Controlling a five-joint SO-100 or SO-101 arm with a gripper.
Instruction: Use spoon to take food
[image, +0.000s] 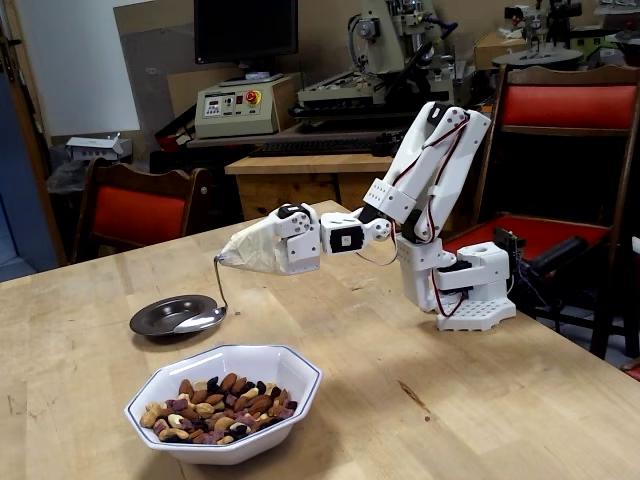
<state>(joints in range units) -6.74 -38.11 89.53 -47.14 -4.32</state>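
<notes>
Claw (238, 258) wrapped in beige tape, fingers pressed together under it. Spoon (214, 300) fixed at the taped tip, thin handle hanging down and curving, oval bowl resting in the saucer (160, 318) at its right side as the fixed view shows it. Spoon bowl looks shiny and bare, though too small to be sure. Saucer dark, round, metal, lying flat on the table (420, 400), left of the arm (430, 190). Just below the saucer in the picture, nearer the camera, a white octagonal bowl (290, 385) with a blue rim, apart from the saucer. Food (220, 408) heaped inside: brown almonds, pale cashews, dark purple-red dried fruit, filling the bottom and lying well under the rim. Arm white, base clamped near the table's right edge, upper links folded up and then reaching out leftward, wrist roughly level above the saucer. Red-cushioned chairs behind the table; benches with machines farther back.
</notes>
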